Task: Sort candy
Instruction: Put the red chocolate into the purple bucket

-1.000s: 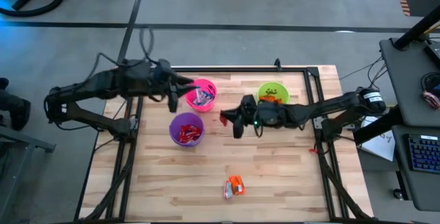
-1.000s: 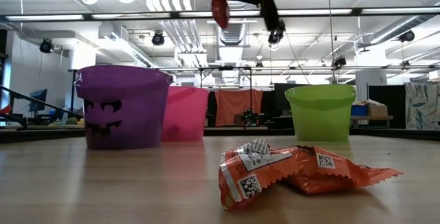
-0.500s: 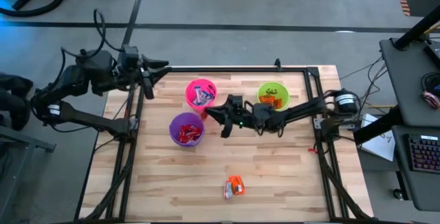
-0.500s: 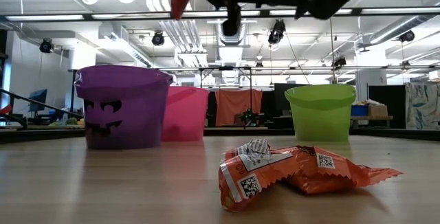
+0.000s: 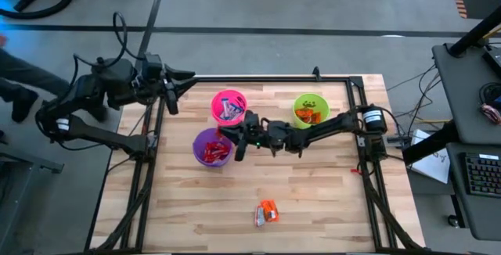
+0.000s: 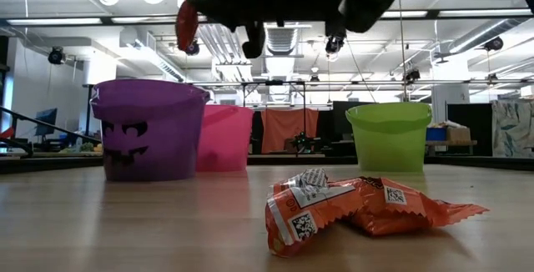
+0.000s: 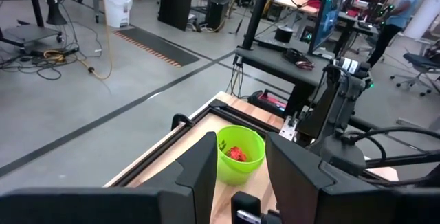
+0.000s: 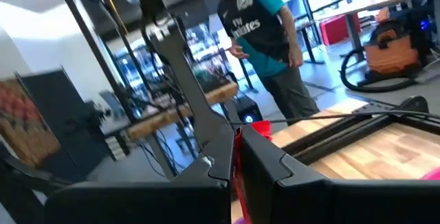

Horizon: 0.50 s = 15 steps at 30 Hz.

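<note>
Right hand (image 5: pixel 229 135), clamped on a red-wrapped candy (image 6: pixel 187 23), had travelled from mid-tabletop to above the purple cup (image 5: pixel 212 147), readying a drop; left hand (image 5: pixel 169 92), part-open and empty, had withdrawn; orange candies (image 5: pixel 267 212) remained unsorted.

Even, bright overhead light fills the room — long ceiling strips (image 6: pixel 125 18) glare white in the low view and bleach the area around them. On the table (image 5: pixel 313 200) shadows are soft and short, lying close under the cups. In the low view the orange wrappers (image 6: pixel 350 208) nearby look sharp, the room behind softer. The right wrist view is smeared with motion blur — the person (image 8: pixel 265 38) and background are hazy. The left wrist view is clearer.
</note>
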Each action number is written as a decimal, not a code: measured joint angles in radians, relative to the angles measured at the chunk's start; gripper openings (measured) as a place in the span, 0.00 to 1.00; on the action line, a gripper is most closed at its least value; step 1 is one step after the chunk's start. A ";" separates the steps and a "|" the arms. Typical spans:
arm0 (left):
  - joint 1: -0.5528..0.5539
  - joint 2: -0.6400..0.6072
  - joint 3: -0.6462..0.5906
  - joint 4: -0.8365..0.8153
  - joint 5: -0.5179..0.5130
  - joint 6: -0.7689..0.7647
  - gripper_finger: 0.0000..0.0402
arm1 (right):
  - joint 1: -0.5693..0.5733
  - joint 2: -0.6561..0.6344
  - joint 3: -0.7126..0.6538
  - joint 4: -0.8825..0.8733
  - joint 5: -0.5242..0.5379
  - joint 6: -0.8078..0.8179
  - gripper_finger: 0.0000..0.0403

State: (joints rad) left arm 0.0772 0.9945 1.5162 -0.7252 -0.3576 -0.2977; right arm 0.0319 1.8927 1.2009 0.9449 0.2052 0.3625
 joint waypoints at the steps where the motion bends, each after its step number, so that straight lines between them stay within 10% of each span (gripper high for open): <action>1: 0.000 0.000 0.000 -0.001 0.000 0.000 0.27 | 0.000 0.002 0.014 -0.028 0.000 -0.010 0.03; 15: 0.000 0.005 0.000 -0.046 0.000 0.000 0.27 | 0.000 0.002 0.126 -0.398 -0.004 -0.026 0.03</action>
State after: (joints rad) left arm 0.0772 0.9991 1.5162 -0.7712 -0.3580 -0.2977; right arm 0.0319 1.8950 1.3266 0.5466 0.2016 0.3363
